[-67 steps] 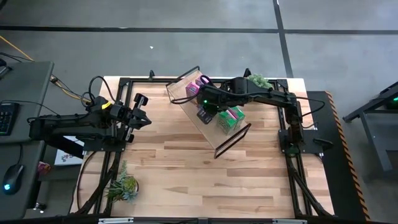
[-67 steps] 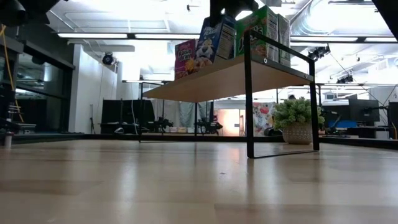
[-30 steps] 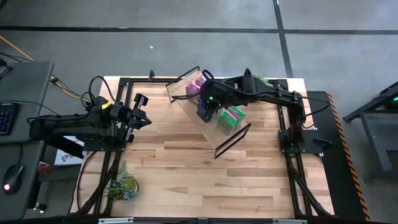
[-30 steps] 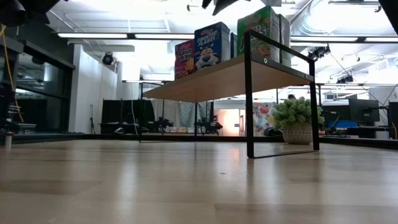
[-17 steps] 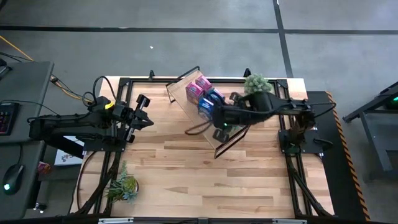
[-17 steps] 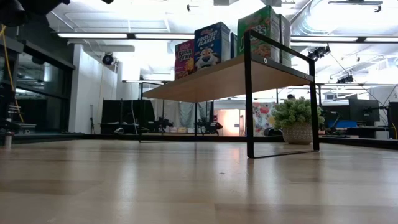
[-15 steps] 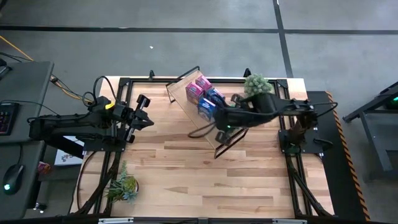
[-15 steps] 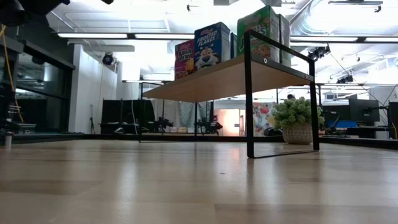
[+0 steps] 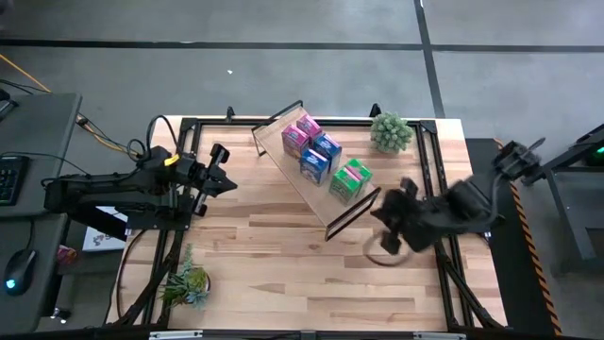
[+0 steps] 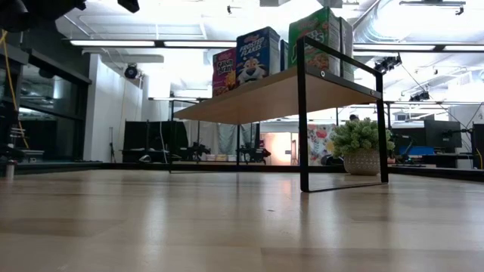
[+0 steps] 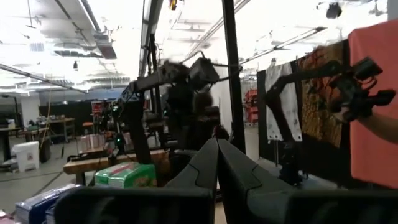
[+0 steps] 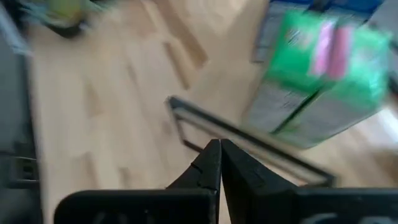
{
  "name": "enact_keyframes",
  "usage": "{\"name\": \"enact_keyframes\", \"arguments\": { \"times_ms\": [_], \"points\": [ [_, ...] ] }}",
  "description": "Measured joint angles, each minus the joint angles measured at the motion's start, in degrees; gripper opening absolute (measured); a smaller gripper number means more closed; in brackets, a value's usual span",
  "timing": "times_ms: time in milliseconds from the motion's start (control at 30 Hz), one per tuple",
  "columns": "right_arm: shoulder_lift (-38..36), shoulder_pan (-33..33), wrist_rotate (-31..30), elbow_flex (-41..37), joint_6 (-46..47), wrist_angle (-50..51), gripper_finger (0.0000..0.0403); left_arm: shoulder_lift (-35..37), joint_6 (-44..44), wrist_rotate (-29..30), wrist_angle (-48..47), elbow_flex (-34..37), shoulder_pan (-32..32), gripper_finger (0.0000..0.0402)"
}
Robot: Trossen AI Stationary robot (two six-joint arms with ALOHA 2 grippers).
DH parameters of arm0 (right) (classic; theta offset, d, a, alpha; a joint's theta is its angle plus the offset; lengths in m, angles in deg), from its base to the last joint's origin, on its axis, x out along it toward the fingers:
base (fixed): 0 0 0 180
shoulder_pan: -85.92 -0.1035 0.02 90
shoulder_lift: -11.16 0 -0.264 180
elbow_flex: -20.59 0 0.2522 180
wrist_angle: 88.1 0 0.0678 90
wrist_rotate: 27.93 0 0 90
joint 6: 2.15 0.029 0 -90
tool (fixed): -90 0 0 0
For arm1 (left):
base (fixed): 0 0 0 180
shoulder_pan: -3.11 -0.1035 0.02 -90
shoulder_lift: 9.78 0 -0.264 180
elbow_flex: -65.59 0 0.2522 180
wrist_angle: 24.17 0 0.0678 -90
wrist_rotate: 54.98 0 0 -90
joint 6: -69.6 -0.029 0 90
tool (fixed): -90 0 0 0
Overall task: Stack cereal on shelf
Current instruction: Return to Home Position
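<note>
Spanning plank tabletop (image 9: 283, 269) under ceiling lights (image 10: 151, 43), shelf (image 10: 249, 98) holds cereal (image 9: 316, 157); left end effector (image 11: 217, 148), right end effector (image 12: 219, 149) both closed, empty.

Ceiling strip lights (image 10: 113, 43) glare white along the low view's top, leaving the shelf (image 10: 257, 97) backlit; from above, the table (image 9: 283, 255) looks evenly lit.

A light plank table (image 9: 283, 255) sits inside a black metal frame (image 9: 189, 124) on a grey floor (image 9: 283, 57) crossed by dark lines. A leafy potted plant (image 9: 391, 131) stands at the table's far right corner; in the low view it shows in a pale pot (image 10: 361, 161). A second small plant (image 9: 189, 283) lies near the near left edge. Off to the left, a grey desk (image 9: 47, 123) carries a keyboard (image 9: 9, 178) and a mouse (image 9: 21, 266). A yellow cable (image 9: 24, 74) runs across the floor nearby.
</note>
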Motion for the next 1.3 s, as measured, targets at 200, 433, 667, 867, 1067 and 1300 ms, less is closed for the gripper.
{"name": "enact_keyframes", "arguments": {
  "times_ms": [200, 433, 667, 867, 1067, 1300],
  "points": [
    [-13.9, -11.2, -9.8, -23.3, -0.7, -25.0, 0.0001, 0.8, -3.2, 2.1, -10.3, 0.0, 1.0, 0.0],
    [-21.4, -14.4, -14.8, -35.4, -7.1, -39.4, 0.0, 0.2, -6.9, 21.0, -26.5, 0.5, 14.2, 0.0],
    [-22.4, -14.3, -14.8, -35.8, -10.7, -41.3, 0.0, 6.3, -9.6, 30.8, -21.1, 9.4, 25.5, 0.0],
    [-22.4, -14.6, -14.8, -35.8, -11.1, -41.4, 0.0, 17.2, -9.2, 27.3, -21.8, 15.9, 24.5, 0.0],
    [-22.6, -14.6, -14.8, -35.8, -11.3, -40.1, 0.0, 27.2, -8.5, 26.8, -32.4, 17.0, 21.8, 0.0],
    [-22.8, -14.6, -14.8, -38.5, -8.5, -40.4, 0.0, 33.9, -8.4, 23.3, -37.6, 17.3, 19.6, 0.0]
  ]
}}
